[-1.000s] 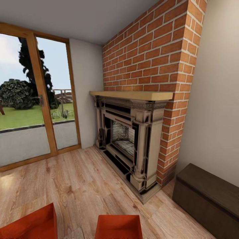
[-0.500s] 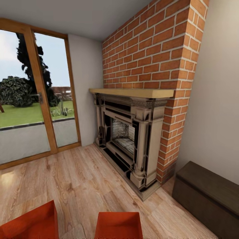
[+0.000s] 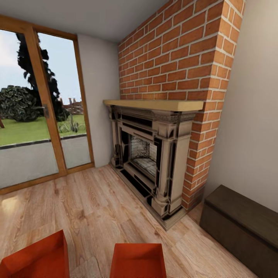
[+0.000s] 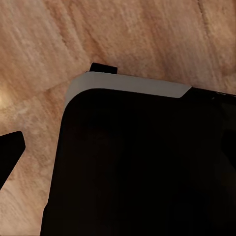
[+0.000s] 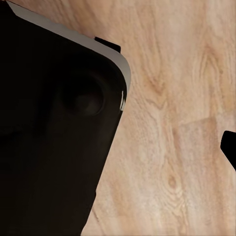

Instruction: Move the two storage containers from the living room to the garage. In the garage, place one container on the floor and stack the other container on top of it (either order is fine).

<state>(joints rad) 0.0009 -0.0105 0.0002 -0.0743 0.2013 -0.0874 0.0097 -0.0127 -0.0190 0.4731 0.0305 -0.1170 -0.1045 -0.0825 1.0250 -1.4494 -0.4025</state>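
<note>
- Light wood plank flooring [image 3: 88,208] of the living room, running from the glass doors to the fireplace and on to the view's near edge.
- Red brick chimney breast [image 3: 181,58] above a dark-wood and cream fireplace [image 3: 148,158] with a pale wooden mantel; taken here as landmark.
- Wood-framed glass doors [image 3: 42,112] left of the fireplace, lawn and dark trees beyond.
- Dark brown wooden chest [image 3: 241,227] right of the fireplace, against the pale wall.
- Two orange-red lidless rectangular bins on the planks, nearer the camera than the fireplace: one [image 3: 138,260] directly before it, long axis seemingly running toward the hearth; the other [image 3: 36,258] further left, turned at an angle, one corner toward the doors. Both cut off by the frame edge, so lengths uncertain.
- Both wrist views: black housing over wood planks; cannot tell whether either gripper is parted or closed.
</note>
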